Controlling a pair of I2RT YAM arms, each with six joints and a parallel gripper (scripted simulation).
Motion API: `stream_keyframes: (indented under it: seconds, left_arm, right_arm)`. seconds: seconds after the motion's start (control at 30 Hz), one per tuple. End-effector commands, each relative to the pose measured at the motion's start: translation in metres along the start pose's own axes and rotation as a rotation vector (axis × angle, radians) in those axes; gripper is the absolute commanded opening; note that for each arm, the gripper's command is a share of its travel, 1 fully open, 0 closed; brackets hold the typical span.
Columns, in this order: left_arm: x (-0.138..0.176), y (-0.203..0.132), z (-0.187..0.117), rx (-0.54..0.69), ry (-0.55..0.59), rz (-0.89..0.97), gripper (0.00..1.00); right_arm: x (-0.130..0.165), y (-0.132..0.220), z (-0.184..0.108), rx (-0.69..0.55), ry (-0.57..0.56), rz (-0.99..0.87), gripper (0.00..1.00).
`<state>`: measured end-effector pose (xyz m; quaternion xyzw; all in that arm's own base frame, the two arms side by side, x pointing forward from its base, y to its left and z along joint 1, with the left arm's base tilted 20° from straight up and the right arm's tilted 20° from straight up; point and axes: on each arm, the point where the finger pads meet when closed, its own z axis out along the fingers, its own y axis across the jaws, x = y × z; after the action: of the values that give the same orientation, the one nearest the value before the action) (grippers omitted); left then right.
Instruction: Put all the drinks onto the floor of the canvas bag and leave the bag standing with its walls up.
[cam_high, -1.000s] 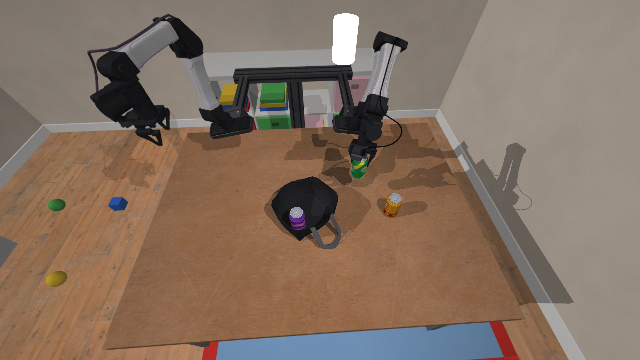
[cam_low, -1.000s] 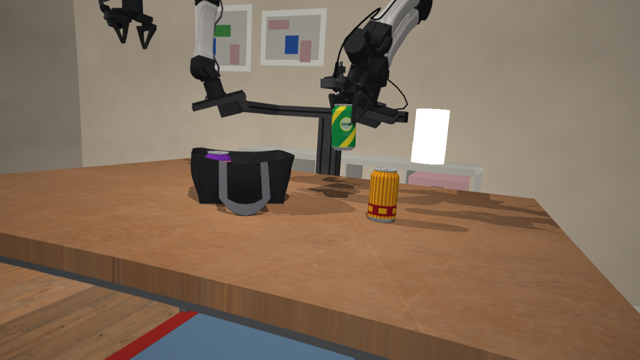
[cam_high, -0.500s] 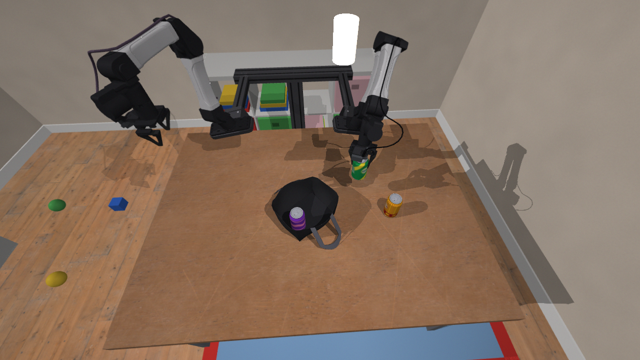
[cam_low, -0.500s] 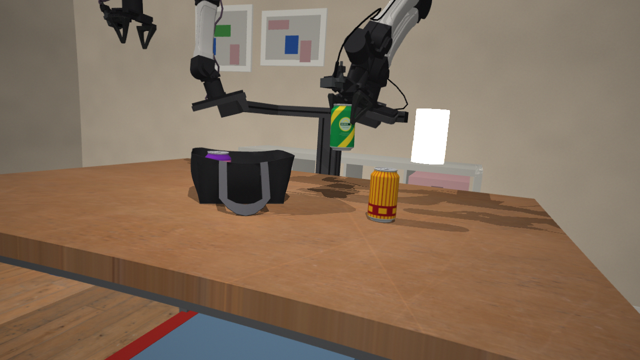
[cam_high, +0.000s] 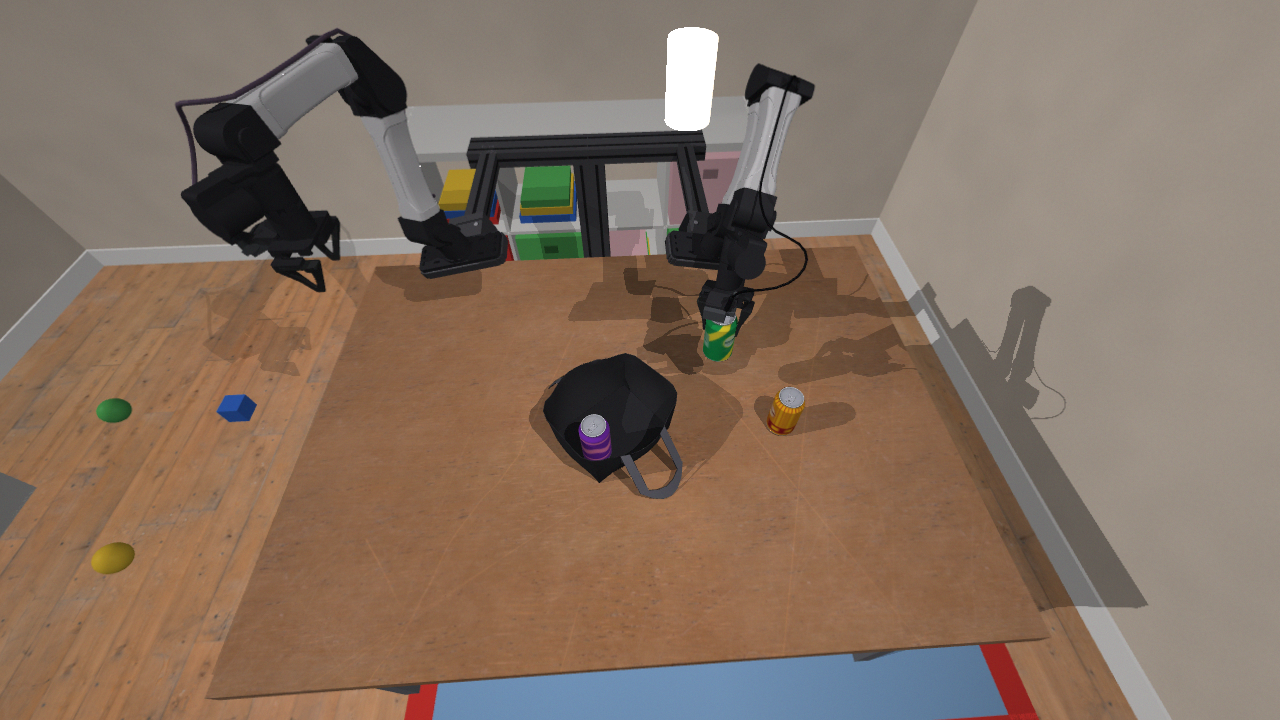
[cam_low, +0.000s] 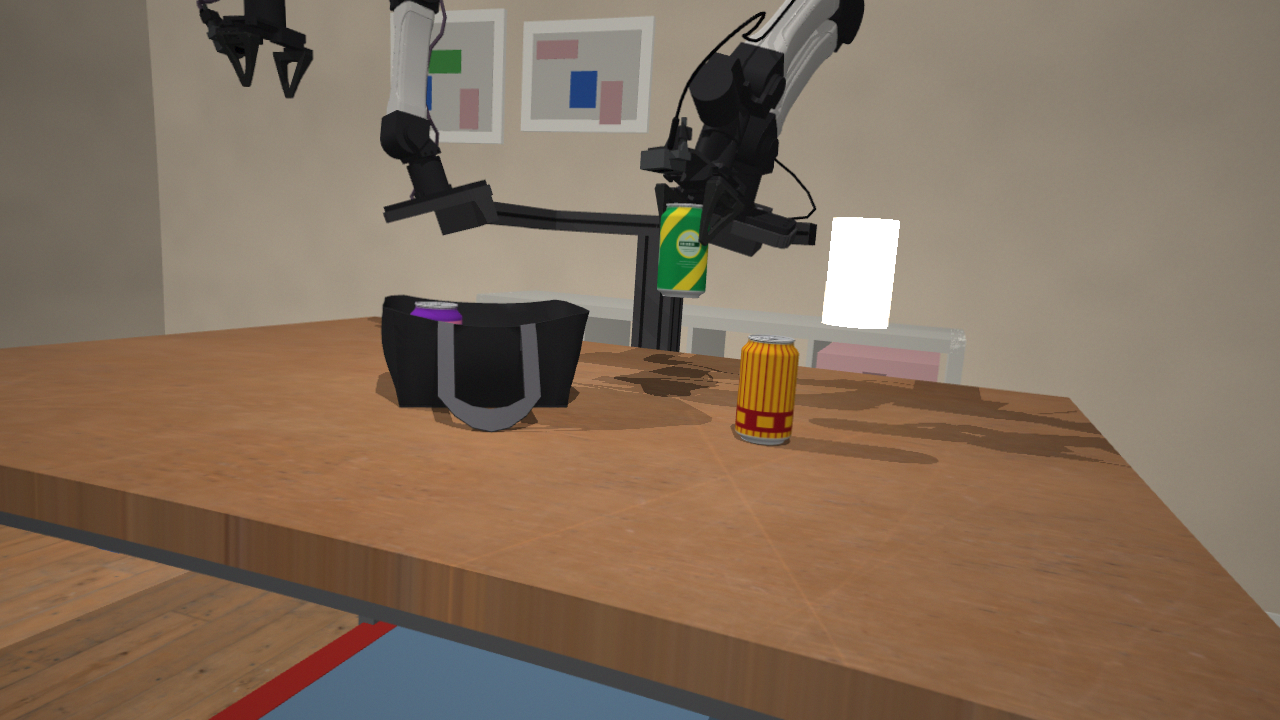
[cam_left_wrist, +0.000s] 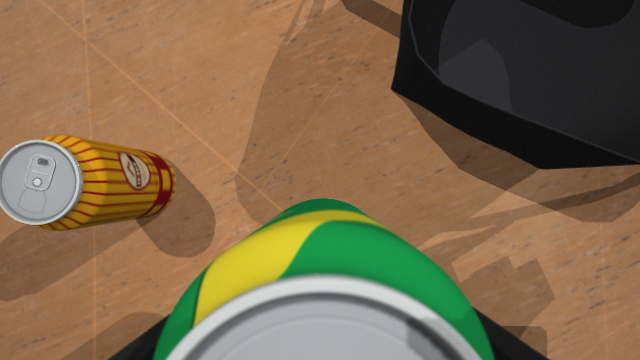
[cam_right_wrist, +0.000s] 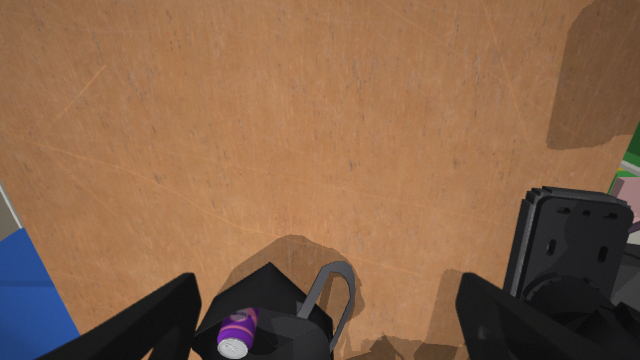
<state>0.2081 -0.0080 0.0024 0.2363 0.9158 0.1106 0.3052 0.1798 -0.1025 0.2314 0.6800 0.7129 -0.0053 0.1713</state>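
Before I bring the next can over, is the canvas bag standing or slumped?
Standing: the canvas bag has its walls up and mouth open, with the purple can inside.

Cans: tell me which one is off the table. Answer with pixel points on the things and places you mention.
The green-and-yellow can (cam_high: 718, 340) (cam_low: 682, 252) (cam_left_wrist: 350, 245), held in the left gripper (cam_high: 726, 317) (cam_low: 687, 214); the orange one (cam_high: 785, 411) (cam_low: 767, 390) (cam_left_wrist: 117, 180) stands on the table (cam_high: 626, 591) (cam_low: 537, 501) (cam_left_wrist: 200, 75) (cam_right_wrist: 300, 125).
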Motion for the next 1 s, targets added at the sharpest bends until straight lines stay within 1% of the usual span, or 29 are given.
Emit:
stream_keyframes:
  seconds: [0.0, 0.07, 0.1, 0.13, 0.17, 0.2, 0.23, 0.63, 0.67, 0.97]
  left_arm:
    - [-0.025, 0.004, -0.003, -0.008, -0.096, -0.010, 0.70]
    - [-0.025, 0.004, -0.003, -0.008, -0.096, -0.010, 0.70]
    - [-0.015, 0.001, -0.001, -0.005, -0.079, -0.007, 0.70]
    - [-0.012, -0.001, 0.000, -0.002, -0.074, -0.004, 0.70]
    - [-0.017, 0.002, -0.002, -0.009, -0.086, -0.005, 0.70]
    - [-0.022, 0.009, 0.005, -0.063, -0.065, -0.021, 0.70]
    - [-0.029, 0.012, 0.003, -0.069, -0.078, -0.026, 0.70]
    - [-0.028, 0.012, 0.004, -0.058, -0.077, -0.024, 0.70]
    - [-0.036, 0.012, 0.004, -0.091, -0.095, -0.067, 0.70]
    - [-0.059, -0.013, 0.015, -0.063, -0.107, -0.069, 0.70]
  right_arm:
    - [-0.002, 0.005, -0.005, -0.029, -0.024, 0.001, 0.86]
    - [-0.002, 0.005, -0.005, -0.029, -0.024, 0.001, 0.86]
    - [-0.002, 0.005, -0.005, -0.029, -0.024, 0.001, 0.86]
    - [-0.002, 0.005, -0.005, -0.029, -0.024, 0.001, 0.86]
    - [-0.002, 0.005, -0.005, -0.029, -0.024, 0.001, 0.86]
    - [-0.002, 0.005, -0.005, -0.029, -0.024, 0.001, 0.86]
    - [-0.002, 0.005, -0.005, -0.029, -0.024, 0.001, 0.86]
    - [-0.002, 0.005, -0.005, -0.029, -0.024, 0.001, 0.86]
    - [-0.002, 0.005, -0.005, -0.029, -0.024, 0.001, 0.86]
    - [-0.002, 0.005, -0.005, -0.029, -0.024, 0.001, 0.86]
